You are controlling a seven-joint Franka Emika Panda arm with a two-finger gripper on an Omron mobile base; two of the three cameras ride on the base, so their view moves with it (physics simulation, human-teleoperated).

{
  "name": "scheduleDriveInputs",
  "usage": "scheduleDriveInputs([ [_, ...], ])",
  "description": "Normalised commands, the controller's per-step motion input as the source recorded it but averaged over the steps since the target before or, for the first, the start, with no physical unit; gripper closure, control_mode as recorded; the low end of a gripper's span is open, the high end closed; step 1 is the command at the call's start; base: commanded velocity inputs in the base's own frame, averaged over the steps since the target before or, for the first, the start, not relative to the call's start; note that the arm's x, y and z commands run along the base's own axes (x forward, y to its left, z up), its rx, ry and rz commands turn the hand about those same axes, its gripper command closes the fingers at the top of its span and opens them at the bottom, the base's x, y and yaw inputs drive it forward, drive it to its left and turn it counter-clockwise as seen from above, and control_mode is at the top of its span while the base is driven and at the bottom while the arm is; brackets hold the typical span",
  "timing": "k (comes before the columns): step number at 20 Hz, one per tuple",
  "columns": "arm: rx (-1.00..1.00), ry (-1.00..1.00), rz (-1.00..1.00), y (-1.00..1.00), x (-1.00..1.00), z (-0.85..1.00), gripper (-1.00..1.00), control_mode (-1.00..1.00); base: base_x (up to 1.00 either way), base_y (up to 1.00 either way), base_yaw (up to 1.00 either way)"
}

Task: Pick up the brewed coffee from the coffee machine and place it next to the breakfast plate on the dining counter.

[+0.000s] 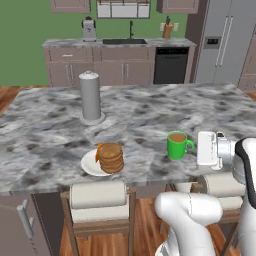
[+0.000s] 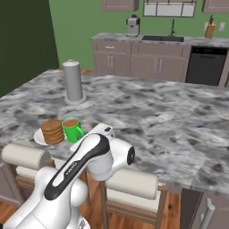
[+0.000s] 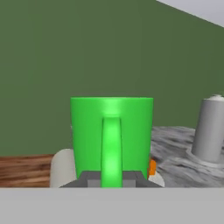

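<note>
The brewed coffee [image 1: 177,144] is shown upright in the air above the dining counter [image 1: 150,107], near the breakfast plate [image 1: 91,165], its handle held by the gripper [image 3: 111,178].

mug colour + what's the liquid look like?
Bright green mug, brown liquid inside. Left base view shows it best.

Home kitchen | marbled island surface [image 1: 150,107] up front | wooden cabinets [image 1: 100,65], sink [image 1: 124,42], black dishwasher [image 1: 171,65], steel fridge [image 1: 227,40] lining the green back wall
</note>
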Motion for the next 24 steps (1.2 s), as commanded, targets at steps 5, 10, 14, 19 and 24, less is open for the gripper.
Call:
scheduleDriveInputs([
  [5,0.0,0.0,0.0,0.0,0.0,0.0,1.0,1.0,0.91,0.25,0.34],
  [10,-0.07,0.13,0.12,0.27,0.6,-0.17,1.0,-1.0,0.18,0.08,0.05],
  [14,-0.12,0.16,0.01,0.38,0.7,-0.01,1.0,-1.0,0.0,0.0,0.0],
  [19,-0.04,0.15,0.0,0.19,0.66,0.0,1.0,-1.0,0.0,0.0,0.0],
  [24,0.0,0.09,0.0,0.0,0.56,0.0,1.0,-1.0,0.0,0.0,0.0],
])
